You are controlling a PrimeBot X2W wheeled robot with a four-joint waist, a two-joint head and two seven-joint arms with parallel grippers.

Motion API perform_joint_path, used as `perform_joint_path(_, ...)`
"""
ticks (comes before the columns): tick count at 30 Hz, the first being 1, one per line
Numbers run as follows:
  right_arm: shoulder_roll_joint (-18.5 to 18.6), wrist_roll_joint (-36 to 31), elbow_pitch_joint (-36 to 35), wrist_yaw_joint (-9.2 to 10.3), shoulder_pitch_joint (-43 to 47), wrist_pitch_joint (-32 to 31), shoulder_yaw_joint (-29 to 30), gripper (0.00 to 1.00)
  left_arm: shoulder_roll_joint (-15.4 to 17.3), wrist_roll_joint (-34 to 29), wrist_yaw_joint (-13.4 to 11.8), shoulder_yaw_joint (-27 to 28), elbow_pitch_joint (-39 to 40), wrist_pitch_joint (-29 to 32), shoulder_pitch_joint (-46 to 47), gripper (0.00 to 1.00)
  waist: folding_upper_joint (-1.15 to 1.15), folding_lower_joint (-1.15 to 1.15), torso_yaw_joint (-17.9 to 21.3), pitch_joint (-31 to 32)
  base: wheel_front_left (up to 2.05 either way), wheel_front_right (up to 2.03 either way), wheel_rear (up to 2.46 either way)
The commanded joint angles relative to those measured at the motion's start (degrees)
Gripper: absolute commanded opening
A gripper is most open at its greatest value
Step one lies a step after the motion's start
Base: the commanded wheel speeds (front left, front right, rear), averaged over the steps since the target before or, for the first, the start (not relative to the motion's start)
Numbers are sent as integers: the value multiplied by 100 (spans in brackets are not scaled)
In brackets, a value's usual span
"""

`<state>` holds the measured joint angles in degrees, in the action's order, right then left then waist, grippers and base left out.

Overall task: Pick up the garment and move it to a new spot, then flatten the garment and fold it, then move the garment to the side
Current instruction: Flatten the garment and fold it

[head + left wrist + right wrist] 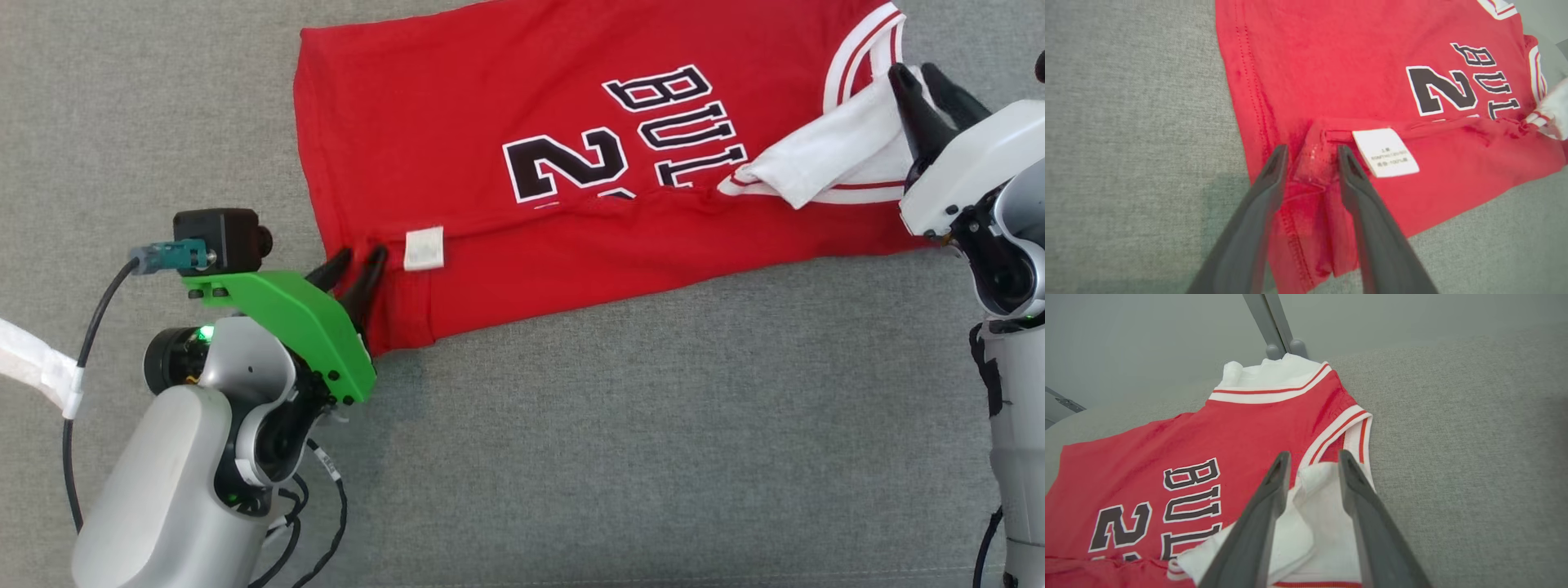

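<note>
Softly creased red jersey [457,122] covers coarse grey fabric [653,449].

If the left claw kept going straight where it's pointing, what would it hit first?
Probably the red jersey: the left claw sits over its folded-over edge, so it would push into that fold, beside the white label.

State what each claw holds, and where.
Nothing gripped: left claw open astride the folded hem corner of the red jersey, right claw open astride its white shoulder fabric.
</note>
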<state>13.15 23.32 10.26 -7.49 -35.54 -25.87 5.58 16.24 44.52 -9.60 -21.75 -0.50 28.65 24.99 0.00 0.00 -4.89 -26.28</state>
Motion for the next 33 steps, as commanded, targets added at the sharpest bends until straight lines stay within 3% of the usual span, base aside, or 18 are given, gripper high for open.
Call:
perform_joint_path(1, 21, 66, 7, 1, -35, 93, -1, 100, 58, -77, -20, 42, -8, -75, -9, 100, 0, 0, 22, 11, 0, 0, 0)
perform_joint_path(8, 313, 244, -447, 1, 694, 295, 103, 100, 220, -248, -260, 302, 566, -692, -811, 100, 0, 0, 144, 289, 0, 0, 0)
perform_joint_path(15, 816, -76, -784, 1, 1417, -21, 154, 100, 100, -486, -432, -61, 911, -764, -1309, 100, 0, 0, 163, 111, 0, 0, 0)
perform_joint_path(21, 810, -136, -588, 1, 1282, -251, -37, 100, -115, -559, -451, -249, 650, -839, -1119, 100, 0, 0, 102, -94, 0, 0, 0)
perform_joint_path(29, 787, 97, -311, 1, 1209, -499, -350, 100, -71, -704, -438, -344, 217, -892, -1070, 100, 0, 0, 22, -141, 0, 0, 0)
perform_joint_path(31, 852, 126, -271, 1, 1212, -559, -377, 100, -44, -731, -435, -360, 164, -875, -1068, 47, 0, 0, 22, -143, 0, 0, 0)
perform_joint_path(33, 882, 119, -193, 2, 1205, -574, -341, 100, -9, -773, -409, -405, 161, -880, -1045, 29, 0, 0, 27, -144, 0, 0, 0)
